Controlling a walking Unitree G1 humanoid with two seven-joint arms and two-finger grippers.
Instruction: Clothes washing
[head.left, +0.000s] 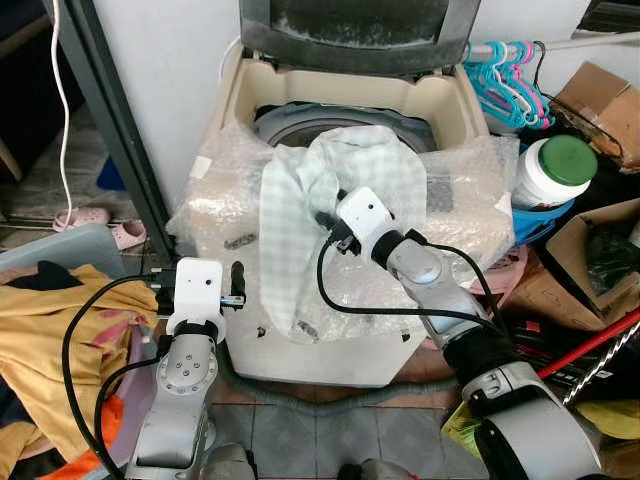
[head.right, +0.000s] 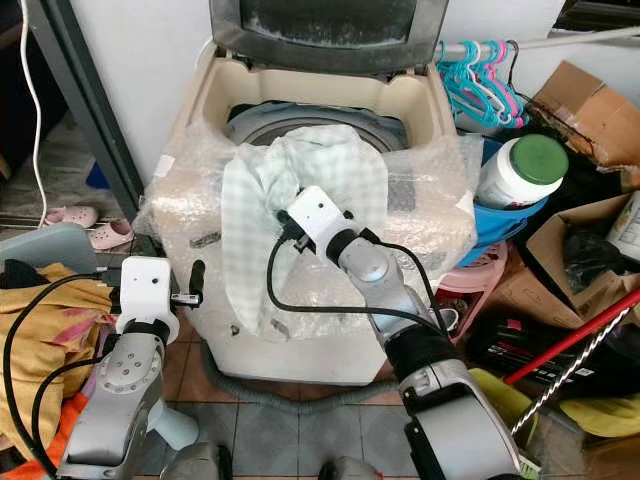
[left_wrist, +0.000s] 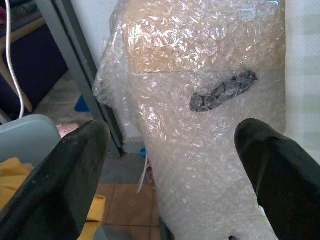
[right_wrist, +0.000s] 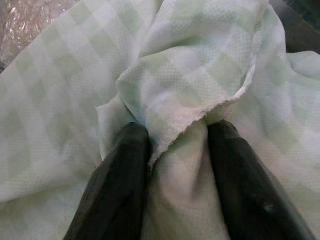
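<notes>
A cream top-load washing machine (head.left: 452, 98) stands with its lid up and bubble wrap over its front. A pale green-and-white checked cloth (head.left: 298, 205) lies over the front rim, half in the drum and half hanging down the front. My right gripper (right_wrist: 175, 136) reaches onto the cloth at the rim; its two black fingers are apart, on either side of a bunched fold of it. My left gripper (left_wrist: 172, 142) is held low by the machine's front left corner, open, facing the bubble wrap with nothing between its fingers.
A pile of yellow and orange clothes (head.left: 55, 325) and a grey bin (head.left: 60, 250) lie at my left. A dark metal post (head.left: 115, 125) rises left of the machine. To the right are a green-lidded white jar (head.left: 552, 170), hangers (head.left: 505, 75), cardboard boxes (head.left: 600, 100) and a red stick (head.left: 590, 345).
</notes>
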